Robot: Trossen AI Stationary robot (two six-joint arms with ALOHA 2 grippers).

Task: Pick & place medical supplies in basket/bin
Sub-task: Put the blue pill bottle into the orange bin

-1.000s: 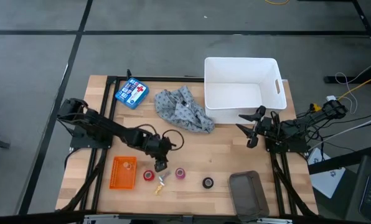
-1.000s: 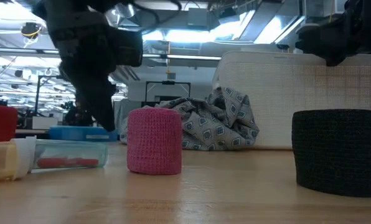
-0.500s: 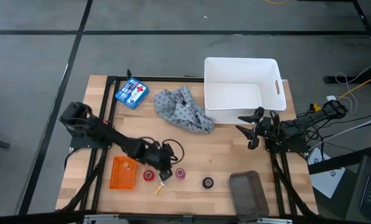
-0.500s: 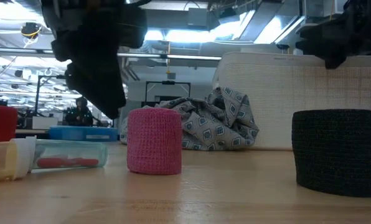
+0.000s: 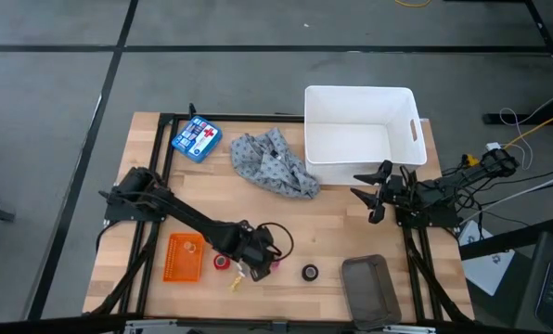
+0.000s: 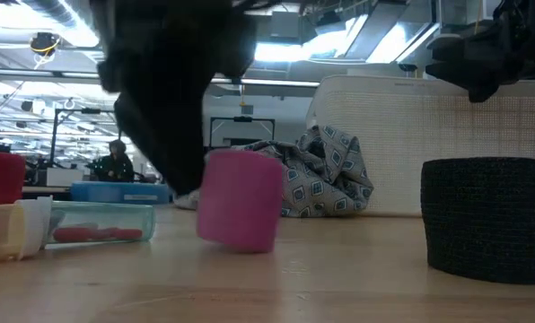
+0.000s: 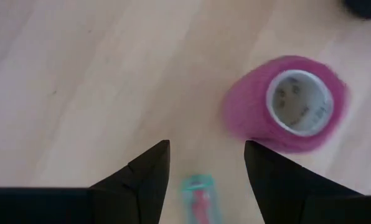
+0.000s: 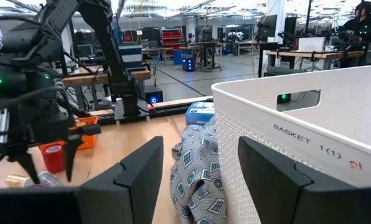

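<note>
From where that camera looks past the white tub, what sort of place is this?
Probably a robotics lab or workshop: beyond the white tub stand rows of workbenches under strip lights, and a person sits at a monitor.

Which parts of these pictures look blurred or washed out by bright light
Low view: the pink tape roll is smeared and tilted, the left gripper beside it a dark blur, while the black tape roll stays sharp; bright ceiling lights glare behind. Left wrist view: the pink roll's edges are soft. Right wrist view: the white bin is crisp.
</note>
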